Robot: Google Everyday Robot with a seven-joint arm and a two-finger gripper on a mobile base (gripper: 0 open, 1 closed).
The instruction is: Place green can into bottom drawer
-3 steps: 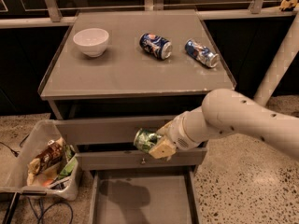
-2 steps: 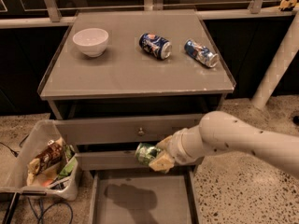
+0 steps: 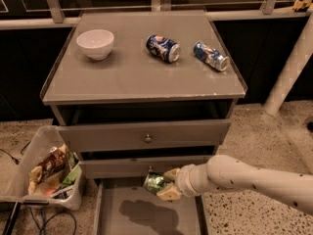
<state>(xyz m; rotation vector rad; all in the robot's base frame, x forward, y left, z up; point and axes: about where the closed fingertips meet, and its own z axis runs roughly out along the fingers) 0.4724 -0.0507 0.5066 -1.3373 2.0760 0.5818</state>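
Observation:
The green can (image 3: 155, 182), with a mottled green and white label, is held lying sideways in my gripper (image 3: 165, 184). My gripper is shut on it, just above the open bottom drawer (image 3: 146, 214), a wide shallow grey tray pulled out below the cabinet. The can hangs over the drawer's back part, close in front of the middle drawer's face. My white arm (image 3: 249, 180) reaches in from the right. The can's shadow falls on the drawer floor.
Two blue cans (image 3: 163, 48) (image 3: 211, 56) lie on the grey cabinet top (image 3: 127, 77) with a white bowl (image 3: 95, 43). The two upper drawers with knobs (image 3: 148, 138) are closed. A plastic bin of snacks (image 3: 46, 173) stands left of the cabinet. A white post (image 3: 291, 65) stands at the right.
My arm has moved down and a little left, carrying the green can from in front of the middle drawer to just above the open bottom drawer.

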